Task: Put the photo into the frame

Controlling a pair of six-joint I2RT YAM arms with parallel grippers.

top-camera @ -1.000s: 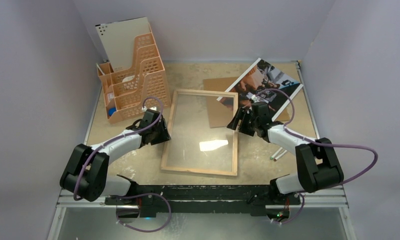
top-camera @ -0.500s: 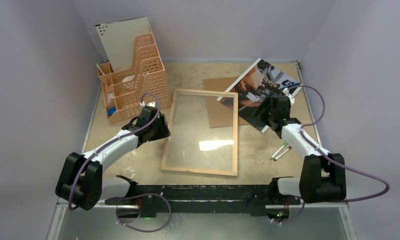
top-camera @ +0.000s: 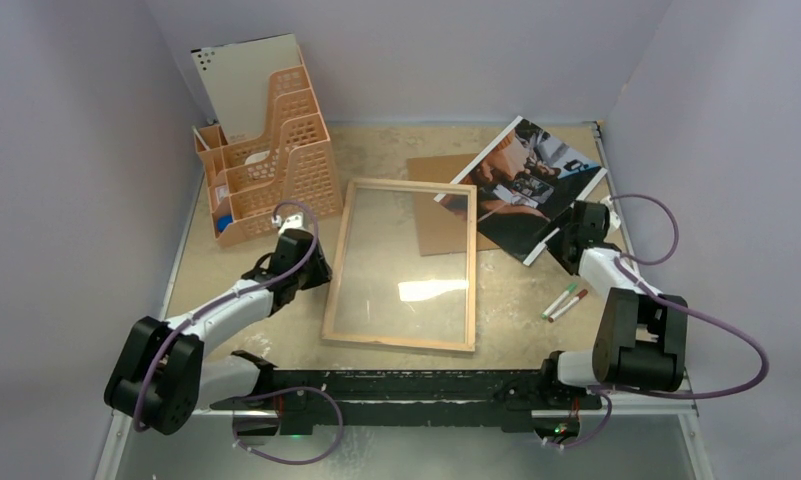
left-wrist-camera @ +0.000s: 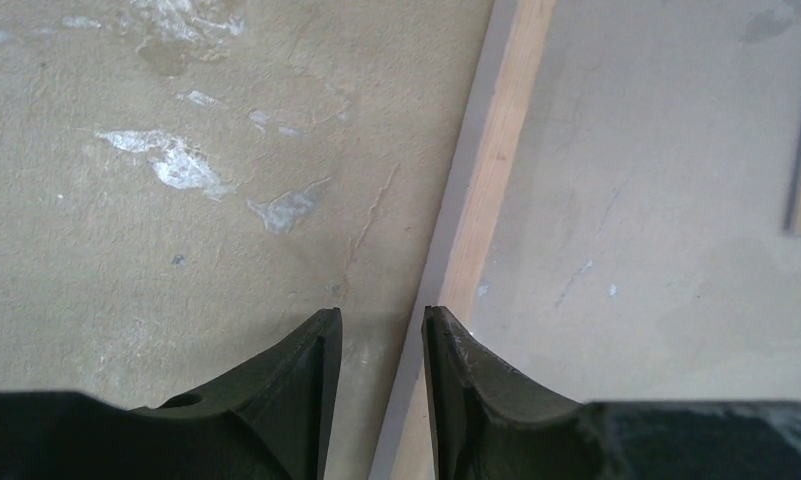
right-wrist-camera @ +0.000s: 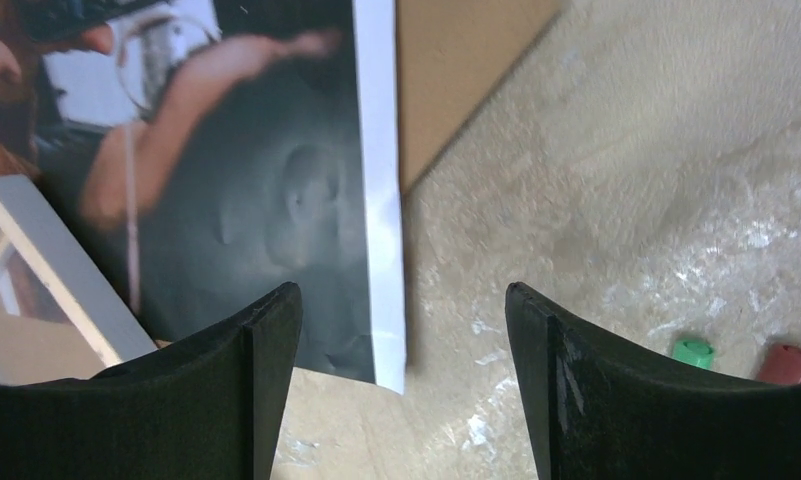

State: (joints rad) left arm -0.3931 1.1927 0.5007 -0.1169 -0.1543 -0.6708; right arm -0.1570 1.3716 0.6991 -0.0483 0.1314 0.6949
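Overhead view of a tan table [top-camera: 276, 320] with two black-and-white robot arms reaching in from the near edge. The frame [top-camera: 396, 341] lay flat at the middle of the table, wood rim up, clear pane showing the tabletop beneath. The photo [top-camera: 524, 190] lay picture side up at the far right, turned at an angle, partly on a brown backing board [top-camera: 438, 215]. Its left corner met the frame's far right corner; which one lay on top could not be told.

The right gripper [top-camera: 574, 228] hovered at the photo's near right edge. Its wrist camera showed the fingers spread wide and empty, with the print's white border and near corner on the table between them. Two markers [top-camera: 564, 301] lay just nearer on the table.

The left gripper [top-camera: 314, 268] sat at the frame's left rim, well apart from the photo. Its fingers [left-wrist-camera: 316, 345] stood only narrowly parted and clasped nothing. An orange desk organizer [top-camera: 266, 170] stood at the far left.
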